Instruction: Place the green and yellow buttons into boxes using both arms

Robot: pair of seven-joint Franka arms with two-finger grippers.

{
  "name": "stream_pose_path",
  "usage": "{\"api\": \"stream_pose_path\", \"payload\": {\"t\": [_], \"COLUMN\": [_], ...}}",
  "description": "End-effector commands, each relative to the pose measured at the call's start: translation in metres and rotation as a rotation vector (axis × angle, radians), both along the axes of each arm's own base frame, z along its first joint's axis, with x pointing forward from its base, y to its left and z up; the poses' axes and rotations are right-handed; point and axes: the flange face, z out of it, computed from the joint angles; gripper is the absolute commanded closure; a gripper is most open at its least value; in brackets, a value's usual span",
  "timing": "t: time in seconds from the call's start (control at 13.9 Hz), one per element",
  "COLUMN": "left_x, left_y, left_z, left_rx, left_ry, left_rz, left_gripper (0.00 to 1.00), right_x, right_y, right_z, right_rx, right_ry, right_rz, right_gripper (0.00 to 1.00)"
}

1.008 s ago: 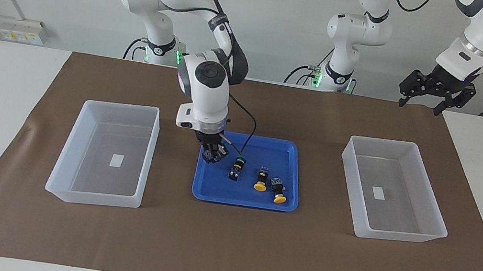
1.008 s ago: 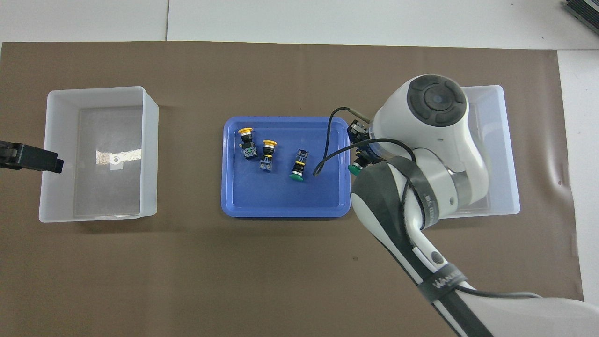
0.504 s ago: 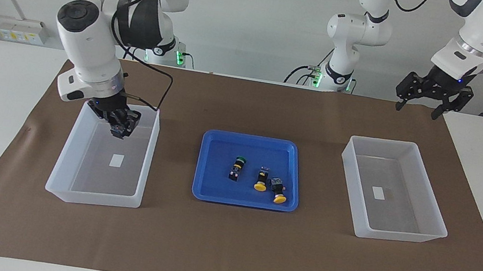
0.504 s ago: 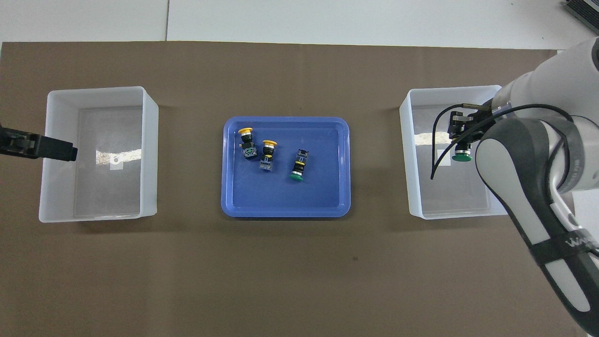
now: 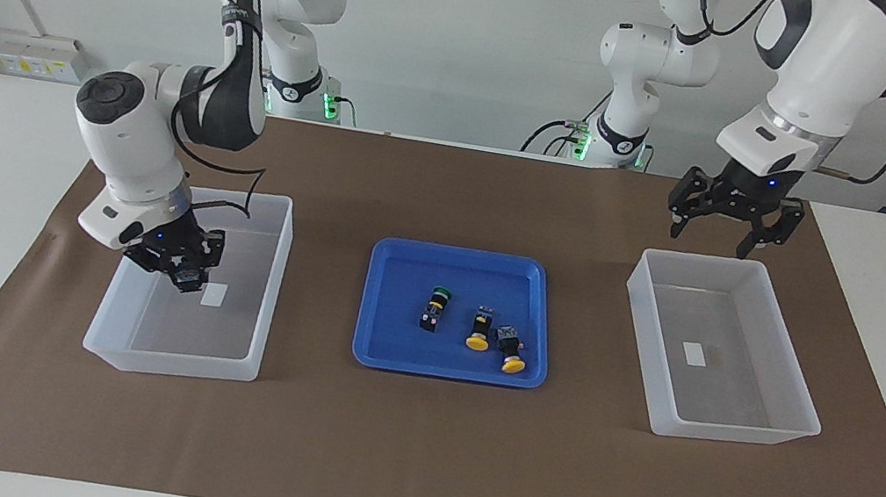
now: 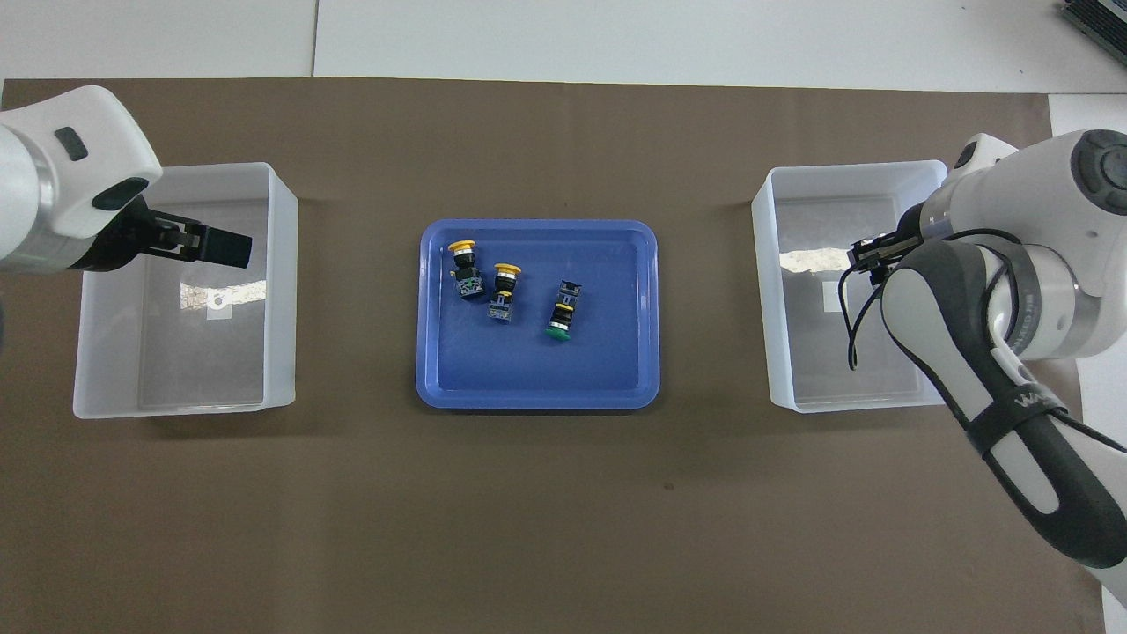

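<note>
My right pincer (image 5: 177,270), low in the box (image 5: 275,284), pinches what I take for the fourth button (image 5: 182,281), and my left pincer (image 5: 727,221) hangs spread in the upper frame; the green button (image 5: 434,307) and two yellow buttons (image 5: 480,330) in the mid-frame tray (image 5: 460,256) look light, hard and slick-capped, so I'd grip their blocky bodies.

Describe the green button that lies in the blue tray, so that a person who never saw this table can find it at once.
Find the shallow blue tray in the middle of the brown mat, between two white bins. Three small switches lie on its floor. The green button is the one toward the right arm's end, set a little apart; its cap is green, while the two yellow buttons beside it have wider yellow caps.
</note>
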Motion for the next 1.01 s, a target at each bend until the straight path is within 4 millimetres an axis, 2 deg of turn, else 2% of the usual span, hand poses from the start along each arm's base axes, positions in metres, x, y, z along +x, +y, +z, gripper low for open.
{"api": "stream_pose_path", "payload": {"t": [0.0, 0.14, 0.22, 0.29, 0.36, 0.43, 0.5, 0.65, 0.79, 0.86, 0.94], "left_x": [0.018, 0.032, 0.032, 0.028, 0.026, 0.024, 0.025, 0.026, 0.027, 0.025, 0.028], "left_y": [-0.041, -0.067, -0.084, -0.088, -0.090, -0.099, -0.115, -0.139, -0.151, -0.163, -0.166], "left_z": [-0.047, -0.083, -0.098, -0.117, -0.128, -0.134, -0.152, -0.178, -0.202, -0.220, -0.232], "left_rx": [-0.002, -0.031, -0.042, -0.051, -0.058, -0.062, -0.070, -0.095, -0.099, -0.102, -0.114], "left_ry": [-0.025, -0.051, -0.073, -0.091, -0.103, -0.106, -0.096, -0.109, -0.106, -0.097, -0.105], "left_rz": [0.015, 0.074, 0.059, 0.061, 0.063, 0.057, 0.074, 0.104, 0.103, 0.111, 0.135], "left_gripper": [0.00, 0.00, 0.00, 0.00, 0.00, 0.00, 0.00, 0.00, 0.00, 0.00, 0.02], "right_x": [-0.011, -0.020, -0.025, -0.027, -0.027, -0.027, -0.027, -0.026, -0.021, -0.016, -0.010], "right_y": [-0.002, -0.008, -0.007, -0.007, -0.011, -0.018, -0.020, -0.023, -0.018, -0.013, -0.006], "right_z": [-0.030, -0.049, -0.057, -0.060, -0.061, -0.061, -0.060, -0.050, -0.011, 0.010, 0.031], "right_rx": [-0.014, -0.016, -0.016, -0.016, -0.016, -0.016, -0.017, -0.013, -0.008, 0.005, 0.026], "right_ry": [-0.037, -0.044, -0.050, -0.052, -0.049, -0.046, -0.049, -0.054, -0.069, -0.053, -0.032], "right_rz": [0.116, 0.124, 0.122, 0.121, 0.115, 0.104, 0.100, 0.091, 0.081, 0.037, -0.036], "right_gripper": [1.00, 1.00, 0.94, 0.86, 0.52, 0.19, 0.00, 0.00, 0.00, 0.00, 0.00]}}
